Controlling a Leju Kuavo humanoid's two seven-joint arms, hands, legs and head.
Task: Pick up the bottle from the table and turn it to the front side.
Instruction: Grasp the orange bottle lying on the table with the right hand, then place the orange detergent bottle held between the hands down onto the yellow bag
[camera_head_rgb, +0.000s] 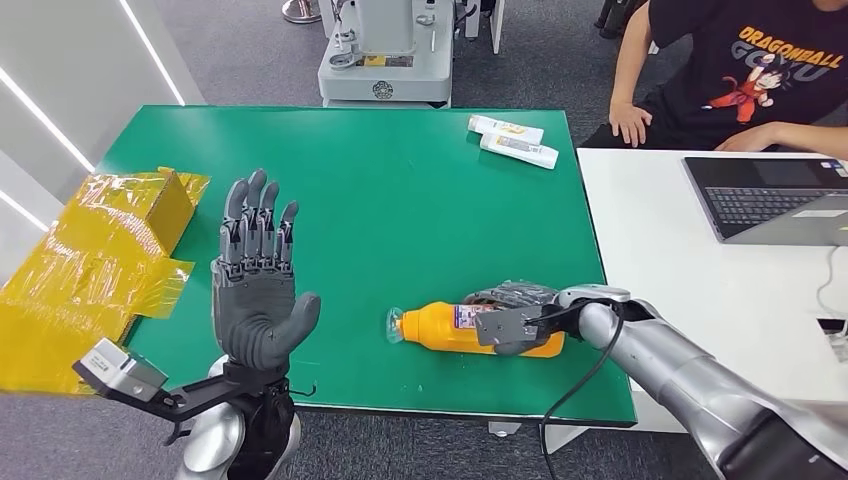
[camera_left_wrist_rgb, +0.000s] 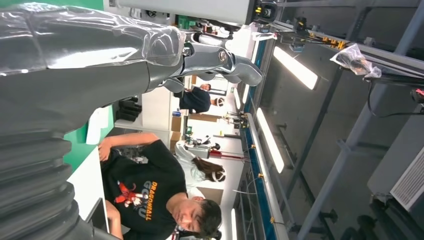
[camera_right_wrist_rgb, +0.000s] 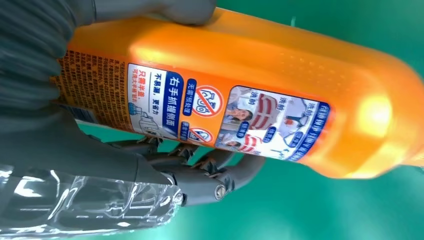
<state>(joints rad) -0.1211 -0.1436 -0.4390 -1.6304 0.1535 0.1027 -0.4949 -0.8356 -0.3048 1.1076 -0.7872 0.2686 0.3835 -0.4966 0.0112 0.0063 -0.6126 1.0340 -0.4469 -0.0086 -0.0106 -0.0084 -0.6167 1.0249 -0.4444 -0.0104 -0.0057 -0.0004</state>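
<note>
An orange bottle (camera_head_rgb: 450, 328) lies on its side on the green table (camera_head_rgb: 400, 200), near the front edge, its clear cap pointing left. My right hand (camera_head_rgb: 515, 315) wraps around the bottle's base end, with fingers around the far side and the thumb in front. In the right wrist view the bottle (camera_right_wrist_rgb: 280, 100) shows a blue and white label, with my fingers (camera_right_wrist_rgb: 210, 180) curled under it and my thumb (camera_right_wrist_rgb: 165, 10) on the other side. My left hand (camera_head_rgb: 258, 275) is raised above the table's front left part, palm facing me, fingers straight and apart, holding nothing.
Two white tubes (camera_head_rgb: 512, 140) lie at the far right of the green table. Yellow wrapped boxes (camera_head_rgb: 90, 260) sit at the left edge. A white table (camera_head_rgb: 700, 280) on the right carries a laptop (camera_head_rgb: 775, 198). A seated person (camera_head_rgb: 740, 70) is behind it.
</note>
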